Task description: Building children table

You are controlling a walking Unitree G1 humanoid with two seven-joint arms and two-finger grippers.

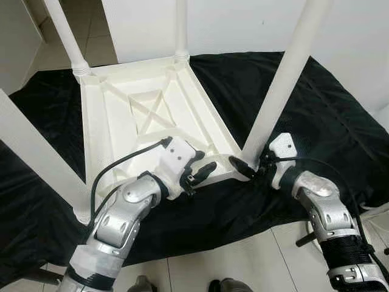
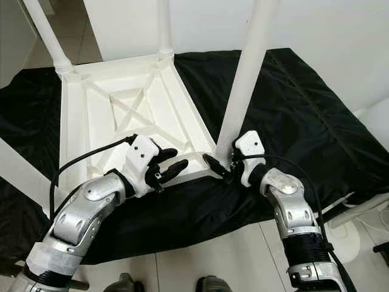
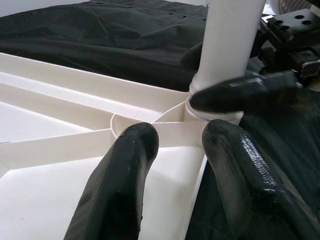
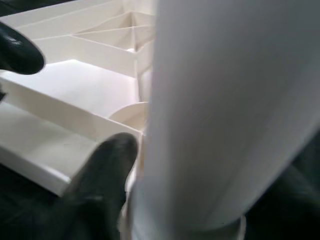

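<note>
Overhead, left eye view: white children table (image 1: 146, 115) lies upside down on a black cloth (image 1: 316, 115), ribbed underside up, legs standing toward the camera. Near right leg (image 1: 282, 85) rises from the near right corner socket. Right claw (image 1: 250, 168) sits at that leg's base, one finger on each side of it, pinching it. Left claw (image 1: 200, 171) rests just beside, at the table's near rim, fingers spread, nothing between them. The two claws are close, almost tip to tip. Cloth's near edge drops to pale floor tiles (image 1: 243, 255); open cloth lies to the right of the leg, a white wall (image 1: 243, 24) behind.

Right eye view: same layout. Far left leg (image 2: 45, 33) and far middle leg (image 2: 163, 27) stand at the far corners. A large blurred leg (image 2: 18, 167) crosses the left edge.

Left wrist view: two black fingers (image 3: 125, 175) apart over the underside rib. Beyond them the leg's collar seats in its socket, a right-claw finger (image 3: 235, 95) lying across it.

Right wrist view: leg (image 4: 225, 110) very close and blurred; one finger (image 4: 107, 165) appears to press against its side at the collar, though contact is hard to confirm here.
</note>
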